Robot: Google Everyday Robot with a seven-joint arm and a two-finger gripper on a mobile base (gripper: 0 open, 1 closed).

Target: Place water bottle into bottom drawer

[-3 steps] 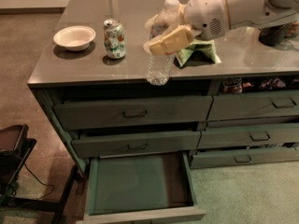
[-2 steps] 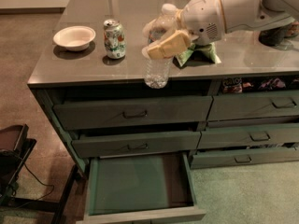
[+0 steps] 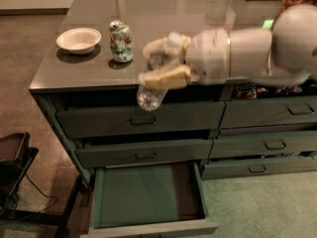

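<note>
My gripper (image 3: 163, 63) reaches in from the right on a white arm and is shut on the water bottle (image 3: 151, 94), a clear plastic bottle held upright in the air in front of the cabinet's front edge. The bottle's lower end hangs over the top left drawer front. It is partly hidden by the fingers (image 3: 166, 78). The bottom drawer (image 3: 143, 195) of the left column is pulled open below, showing its flat greenish floor with nothing in it. The bottle is above the drawer's back part.
A green-white soda can (image 3: 121, 41) and a white bowl (image 3: 79, 39) stand on the grey countertop (image 3: 163, 14) at the left. Closed drawers with wire handles (image 3: 143, 155) fill the cabinet front. A dark cart (image 3: 12, 162) stands on the floor at the left.
The arm has carried the bottle forward off the countertop and downward, so it now hangs in front of the cabinet above the open drawer. The can and bowl have not moved.
</note>
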